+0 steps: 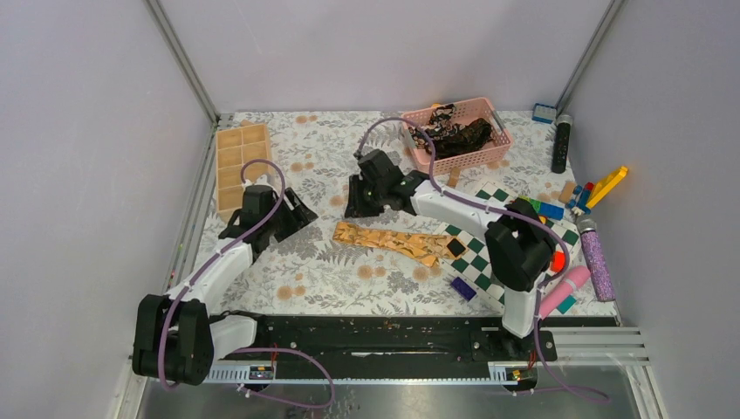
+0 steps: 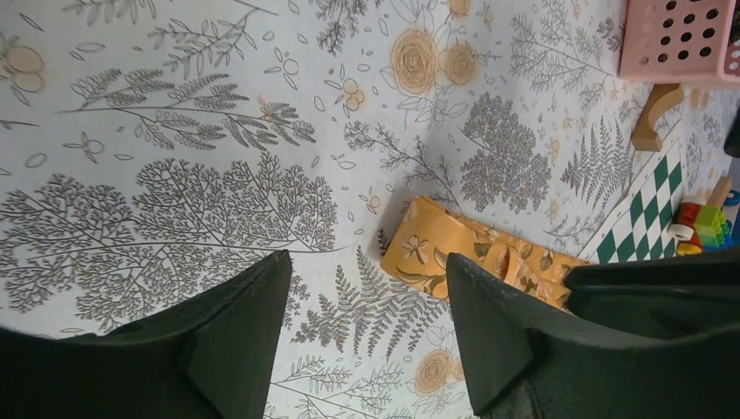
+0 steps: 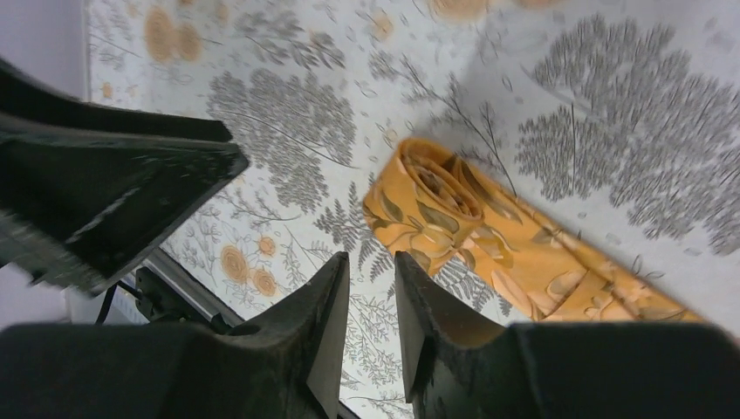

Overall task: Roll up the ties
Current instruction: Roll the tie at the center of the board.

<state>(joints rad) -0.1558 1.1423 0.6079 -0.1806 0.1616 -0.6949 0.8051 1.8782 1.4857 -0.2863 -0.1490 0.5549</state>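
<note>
floral tablecloth (image 1: 332, 271) between plain grey walls; work surface in order. golden tie (image 1: 393, 242) lies flat near the table's centre, its wide end reaching onto the checkered board (image 1: 476, 262). dark ties (image 1: 454, 135) sit heaped in the pink basket (image 1: 462, 160) at the far side, untouched. left gripper (image 2: 368, 260) hovers beside the tie's near-left end, claw wide apart and gripping nothing. right gripper (image 3: 371, 262) hangs just above that same end, fingers drawn close with a narrow gap, nothing between them. judgement: rolling has only begun. to do it well, one claw should pinch the rolled end (image 3: 441, 188) squarely across its width and turn it along the fabric, while the other pins the flat length so that the coil stays tight and straight. the right wrist view shows one or two turns already formed at the tip; the top view shows only a flat strip there, but alone gives the tie's full length and the whole basket.
</note>
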